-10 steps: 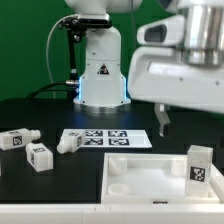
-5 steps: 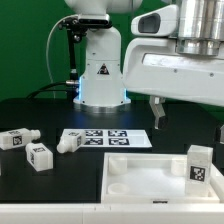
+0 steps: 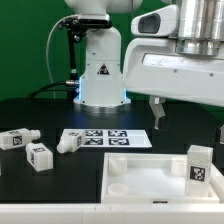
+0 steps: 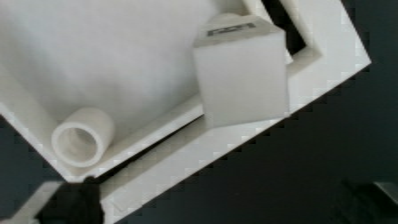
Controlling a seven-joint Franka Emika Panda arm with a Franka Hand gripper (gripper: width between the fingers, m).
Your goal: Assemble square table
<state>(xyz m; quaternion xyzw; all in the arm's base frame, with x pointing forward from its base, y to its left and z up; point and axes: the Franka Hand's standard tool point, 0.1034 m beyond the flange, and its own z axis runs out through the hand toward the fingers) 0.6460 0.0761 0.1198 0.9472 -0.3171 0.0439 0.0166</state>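
The white square panel (image 3: 140, 172) lies rim up at the front of the table. One white leg (image 3: 200, 163) with a tag stands upright at its right side in the exterior view. The wrist view shows the panel (image 4: 107, 70), that leg (image 4: 240, 68) by the rim, and a round socket (image 4: 84, 141). Three loose legs lie at the exterior view's left (image 3: 15, 138), (image 3: 40, 155), (image 3: 68, 142). My gripper (image 3: 190, 125) hangs open and empty above the panel's edge, also in the wrist view (image 4: 222, 205).
The marker board (image 3: 105, 137) lies flat behind the panel, in front of the white robot base (image 3: 100, 70). The black table (image 3: 30, 110) carries everything. The loose legs are left of the board.
The gripper shifted a little toward the exterior view's left a second ago, then held still. The panel and legs have not moved.
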